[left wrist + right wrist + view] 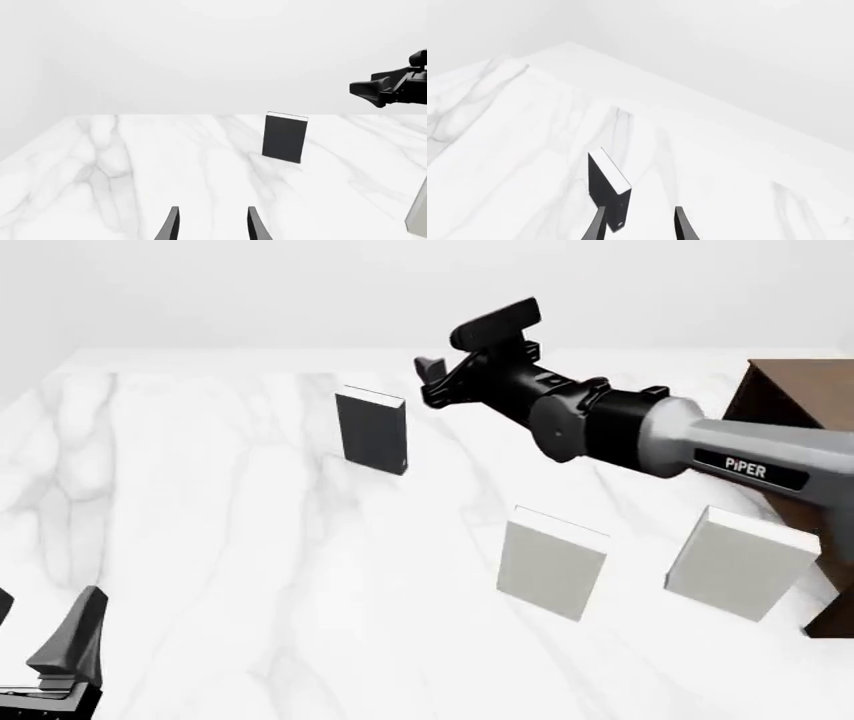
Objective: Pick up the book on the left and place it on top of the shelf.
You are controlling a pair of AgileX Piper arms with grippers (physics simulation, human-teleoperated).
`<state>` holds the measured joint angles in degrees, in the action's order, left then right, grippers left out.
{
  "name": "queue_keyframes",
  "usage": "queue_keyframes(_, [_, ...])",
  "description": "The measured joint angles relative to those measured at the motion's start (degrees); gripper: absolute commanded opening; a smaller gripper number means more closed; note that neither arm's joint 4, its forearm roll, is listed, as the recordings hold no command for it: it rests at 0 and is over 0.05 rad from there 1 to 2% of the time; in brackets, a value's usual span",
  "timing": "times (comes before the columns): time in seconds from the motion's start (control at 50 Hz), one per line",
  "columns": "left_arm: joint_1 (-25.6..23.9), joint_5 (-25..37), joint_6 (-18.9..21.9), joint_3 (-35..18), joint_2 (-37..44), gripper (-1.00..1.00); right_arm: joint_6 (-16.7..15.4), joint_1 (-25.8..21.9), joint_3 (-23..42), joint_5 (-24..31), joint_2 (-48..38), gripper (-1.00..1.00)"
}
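The book (371, 430), dark-covered with white page edges along its top, stands upright on the marble tabletop (240, 570), toward the far edge and somewhat left of the middle. Nothing touches it.

The right gripper (461, 345) hangs in the air just to the right of the book and a little above its top edge, reaching in from the right side on a long arm (694, 445) marked PIPER. Its two fingers are spread apart with nothing between them. In the right wrist view the fingertips (598, 225) frame the near corner of the book (606, 190) from above, without contact.

The left gripper (47, 655) sits low by the near left corner of the tabletop, well apart from the book. The left wrist view shows its fingers (257, 225) parted and empty, with the book (285, 137) standing farther ahead.

Two pale grey-white books stand nearer the front edge on the right half: one (550, 562) about midway across, the other (741, 562) just beside the shelf (794, 405). The shelf, dark brown, stands at the right edge, only partly in view.
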<state>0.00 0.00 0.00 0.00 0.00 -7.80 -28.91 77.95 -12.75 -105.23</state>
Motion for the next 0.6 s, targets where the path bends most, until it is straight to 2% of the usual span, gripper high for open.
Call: queue_keyframes(0.6, [0.0, 0.0, 0.0, 0.0, 0.0, 1.00, 0.5, -0.7, 5.9, -0.6, -9.1, 1.00])
